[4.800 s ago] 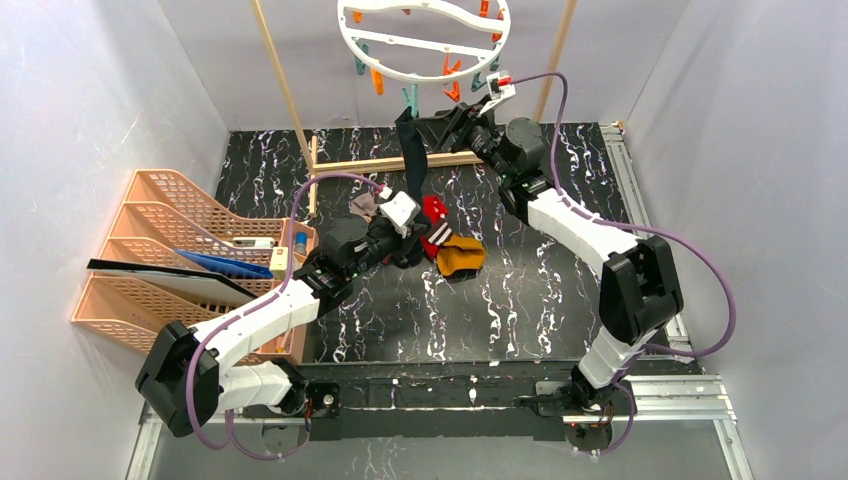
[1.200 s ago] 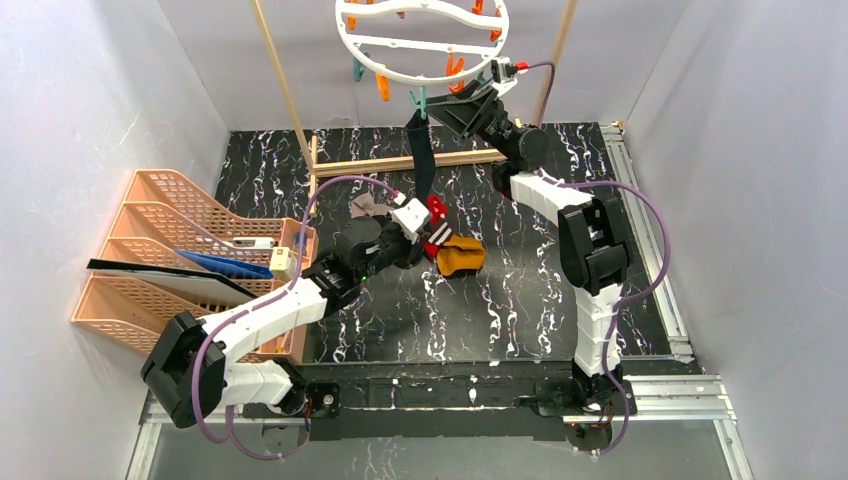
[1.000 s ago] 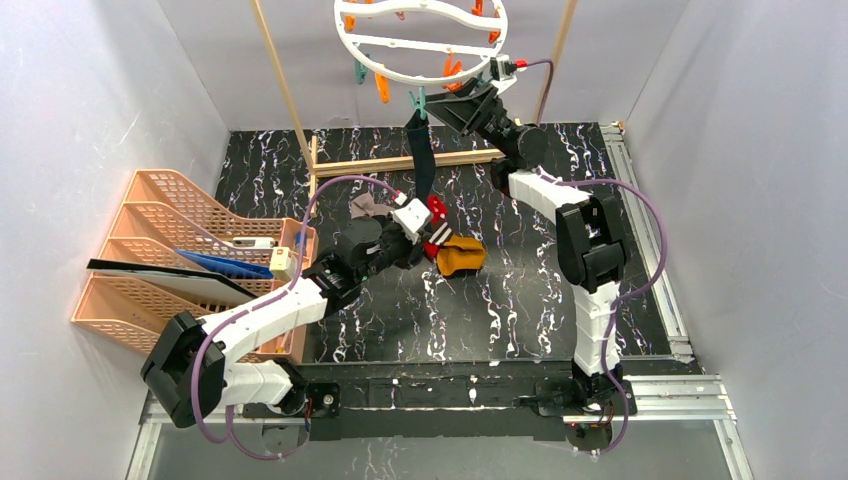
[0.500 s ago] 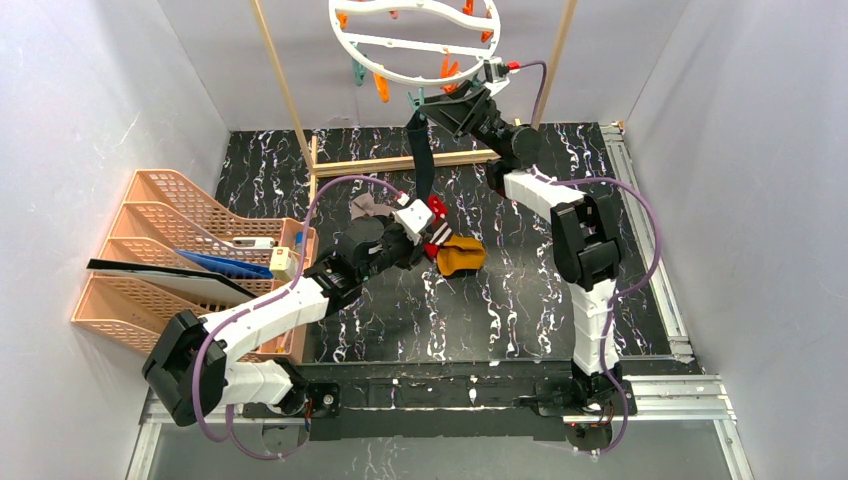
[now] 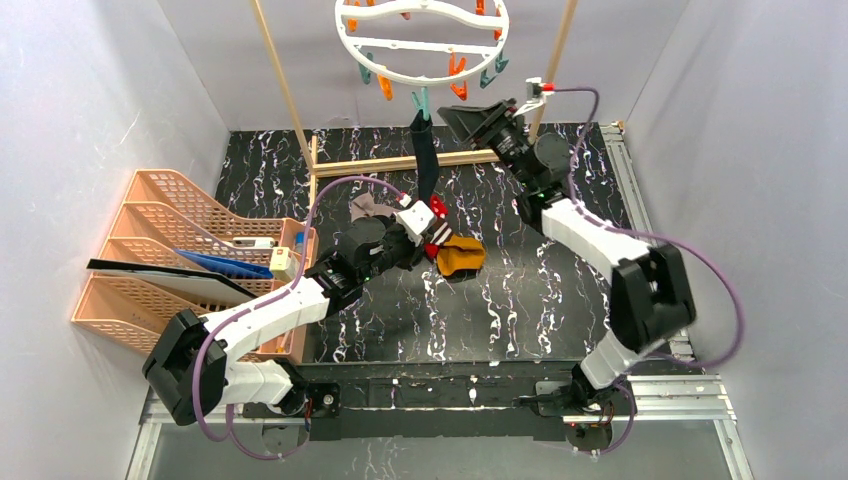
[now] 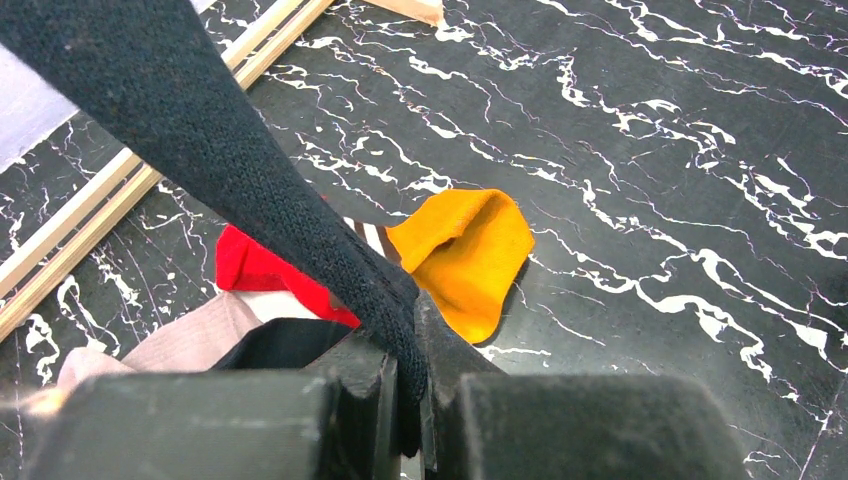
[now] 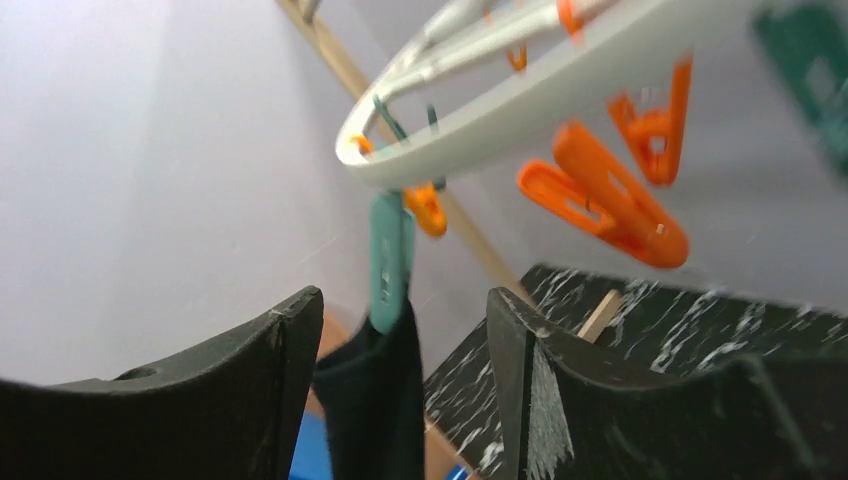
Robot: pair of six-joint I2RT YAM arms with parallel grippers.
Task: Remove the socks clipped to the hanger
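The white hanger ring [image 5: 423, 40] hangs at the top with orange and teal clothespins. A black sock [image 5: 427, 155] hangs from a teal clothespin [image 5: 421, 100], still clipped. My left gripper [image 5: 425, 222] is shut on its lower end; the left wrist view shows the sock [image 6: 230, 170] pinched between the jaws of the left gripper [image 6: 410, 400]. My right gripper [image 5: 462, 115] is open just right of the clip; in the right wrist view the clothespin [image 7: 388, 260] and sock [image 7: 385, 390] lie beyond its spread fingers, under the ring [image 7: 520, 110]. Red striped [image 5: 436, 210], mustard [image 5: 462, 256] and grey-beige [image 5: 365, 207] socks lie on the table.
Peach mesh trays [image 5: 190, 240] with papers and small items stand at the left. The wooden rack's base bar [image 5: 390, 163] and uprights [image 5: 283, 80] stand at the back. Grey walls close in on both sides. Orange clothespins [image 7: 605, 195] dangle near my right gripper.
My right gripper has drawn back slightly to the right, still close to the ring and clip. The ring has swung back to the right. The left gripper still holds the black sock.
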